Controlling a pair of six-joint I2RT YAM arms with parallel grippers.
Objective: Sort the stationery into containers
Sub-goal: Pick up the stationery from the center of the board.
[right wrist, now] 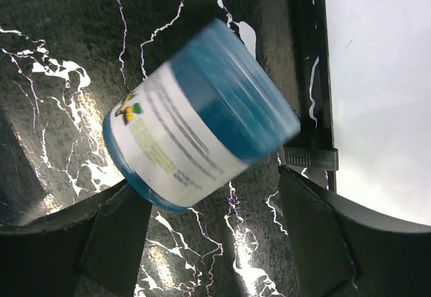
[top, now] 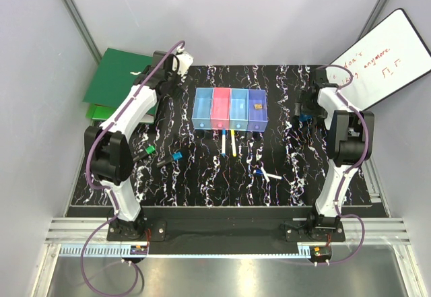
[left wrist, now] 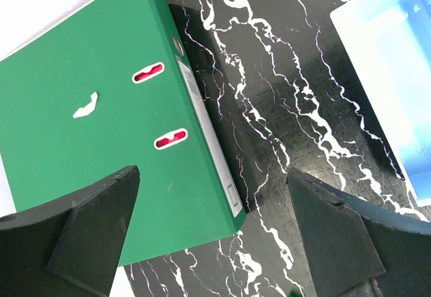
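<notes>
R gripper fingers spread, blurred round blue tub partly btwn them, not pinched; risk: tub rolls to table edge, frame right. L gripper spread, empty.

Four small see-through bins sit joined in a row: light blue, pink, light blue and purple-blue, and the purple-blue one holds a tiny brownish thing. Just in front of them lie a white pen and a yellow pen side by side. Off to the left lie a green piece, a black pen and a blue piece. To the right a white stick lies next to a small blue bit, and a round blue tub with a white label looks tilted and blurry.
</notes>
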